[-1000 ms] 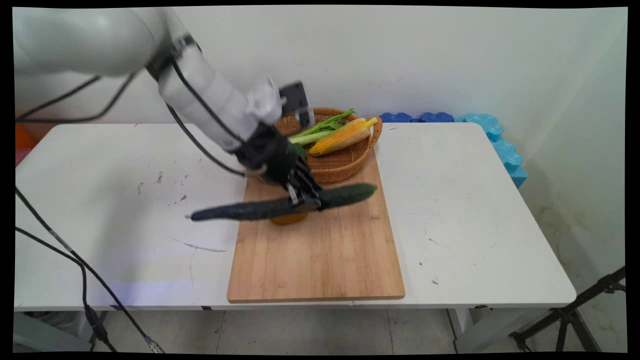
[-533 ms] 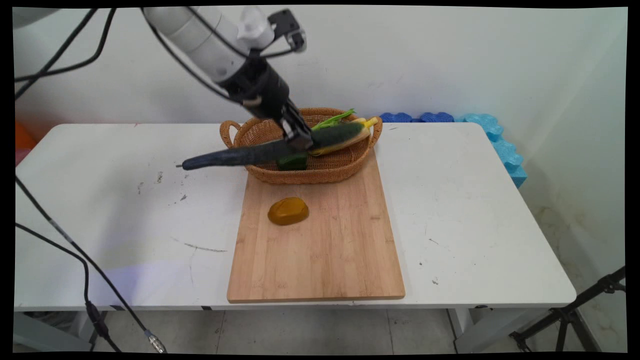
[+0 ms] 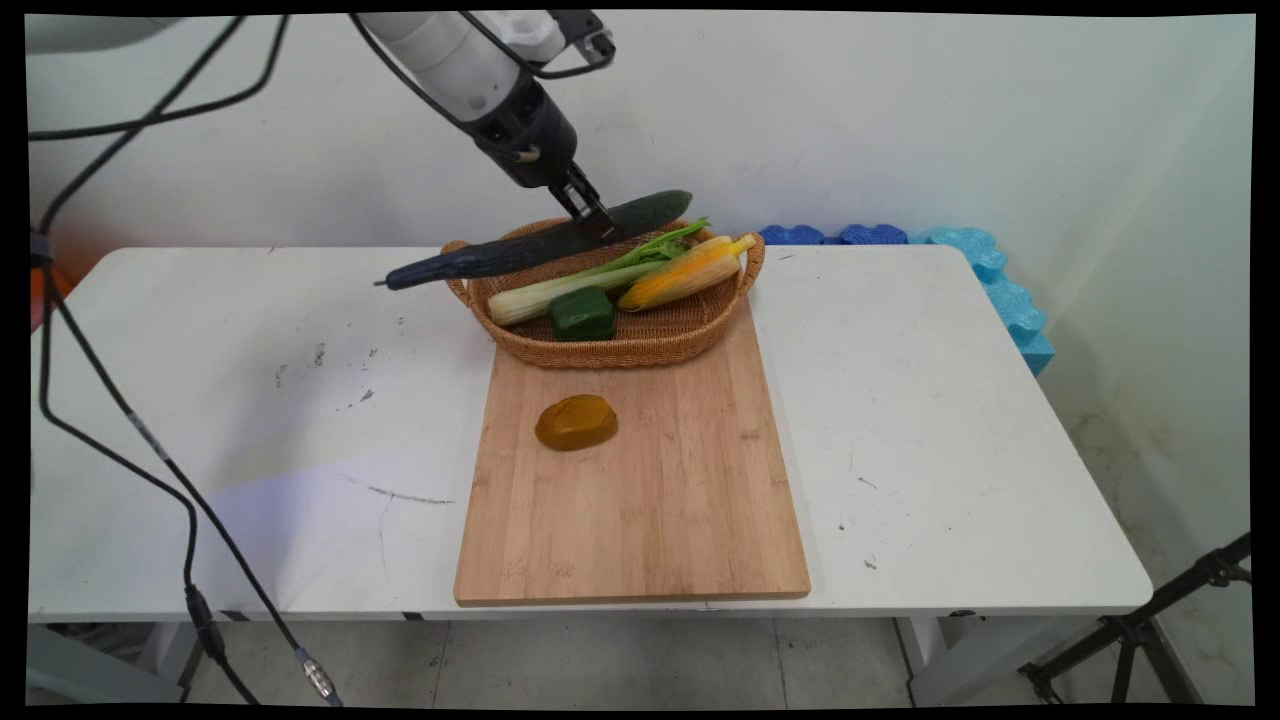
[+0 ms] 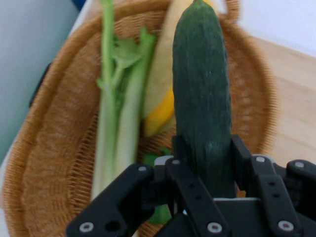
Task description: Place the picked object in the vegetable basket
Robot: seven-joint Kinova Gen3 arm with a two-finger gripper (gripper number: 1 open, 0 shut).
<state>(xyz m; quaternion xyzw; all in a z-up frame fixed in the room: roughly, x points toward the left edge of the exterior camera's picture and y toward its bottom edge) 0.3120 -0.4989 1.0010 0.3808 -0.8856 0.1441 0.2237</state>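
Board: a wooden cutting board (image 3: pixel 640 500) lies on the white table (image 3: pixel 950 420), reaching from the near edge back to the basket.
Brown lump: a rounded, glossy orange-brown piece (image 3: pixel 576 422) sits on the board's far left part, just in front of the basket and apart from it.
Basket: a woven wicker basket (image 3: pixel 640 345) with two handles stands at the board's far end. Inside lie a green block (image 3: pixel 582 313) at the front, a pale green celery stalk (image 3: pixel 580 285) slanting across, and an ear of corn (image 3: pixel 685 275) in yellow husk to the right.
Gripper: the black gripper (image 3: pixel 597 222) hangs over the basket's far rim, fingers pinched on a long dark cucumber (image 3: pixel 520 250) — held somewhat off its middle, toward its thicker end.
Cucumber: it is in the air above the basket, tilted, thin stem end low and out past the basket's left handle, thick end raised to the right. In the hand view the cucumber (image 4: pixel 201 98) rises between the two fingers (image 4: pixel 244 158), with celery (image 4: pixel 116 113) and basket weave (image 4: pixel 49 163) beneath.
Behind: blue foam pieces (image 3: pixel 985 275) lie along the wall at the table's far right corner.
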